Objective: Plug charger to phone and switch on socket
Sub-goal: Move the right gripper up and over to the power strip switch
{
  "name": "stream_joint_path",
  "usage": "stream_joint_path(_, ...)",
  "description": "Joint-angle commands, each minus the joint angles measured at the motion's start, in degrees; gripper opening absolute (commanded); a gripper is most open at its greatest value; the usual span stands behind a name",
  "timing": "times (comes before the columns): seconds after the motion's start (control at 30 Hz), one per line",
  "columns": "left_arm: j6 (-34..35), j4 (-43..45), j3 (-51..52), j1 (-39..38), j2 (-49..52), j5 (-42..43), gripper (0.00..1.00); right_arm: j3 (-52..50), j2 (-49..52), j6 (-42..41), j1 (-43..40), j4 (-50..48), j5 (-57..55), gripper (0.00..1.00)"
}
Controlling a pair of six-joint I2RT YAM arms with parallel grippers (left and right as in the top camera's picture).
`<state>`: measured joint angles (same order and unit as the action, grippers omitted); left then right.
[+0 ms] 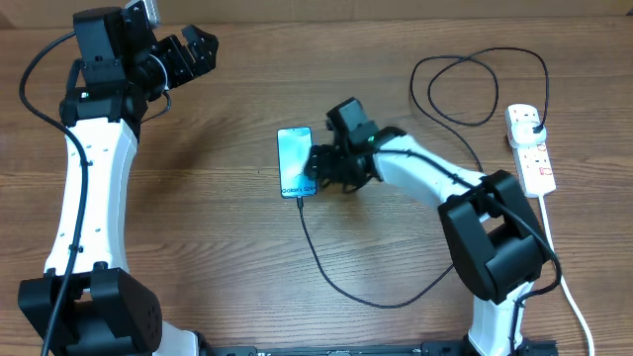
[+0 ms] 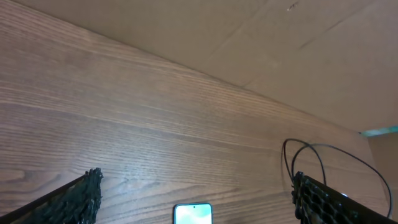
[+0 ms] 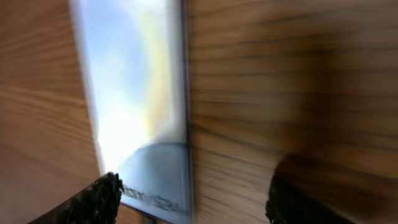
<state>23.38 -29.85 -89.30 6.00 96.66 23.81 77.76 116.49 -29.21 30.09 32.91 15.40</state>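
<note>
Looking from the near edge outward: the long thin black charger cable (image 1: 331,277) is curling in a big loop over the brown wooden table (image 1: 218,237), and its tip is meeting the near short edge of the slim black-edged phone with the light blue screen (image 1: 295,161). Can't tell if it's fully seated tbh. The phone's long axis is running near-to-far, and the right gripper (image 1: 318,170) is hovering at its right long edge, fingers (image 3: 93,199) spread apart and gripping nothing. So the tip is lying just nearward of them. The white oblong power strip with red switches (image 1: 531,153) is sitting well off to the right, black plug (image 1: 531,124) in it, and the right arm is looking much nearer to it. Farthest back, the left gripper (image 1: 190,54) is hovering wide open, holding nothing.
</note>
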Motion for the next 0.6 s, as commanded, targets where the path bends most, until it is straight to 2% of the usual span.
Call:
stream_joint_path(0.0, -1.1, 0.0, -0.9, 0.0, -0.8, -0.5, 1.0, 8.7, -1.7, 5.3, -3.8, 10.4, -3.0, 0.76)
stream_joint_path(0.17, -1.1, 0.0, -0.9, 0.0, -0.8, -0.5, 1.0, 20.5, -1.7, 13.2, -9.7, 28.2, -3.4, 0.78)
stream_joint_path(0.33, -1.1, 0.0, -0.9, 0.0, -0.8, -0.5, 1.0, 32.3, -1.7, 14.7, -16.0, 43.2, -16.3, 0.89)
stream_joint_path(0.57, -1.1, 0.0, -0.9, 0.0, -0.8, -0.5, 1.0, 37.7, -2.9, 13.8, -27.7, 47.2, -22.3, 1.0)
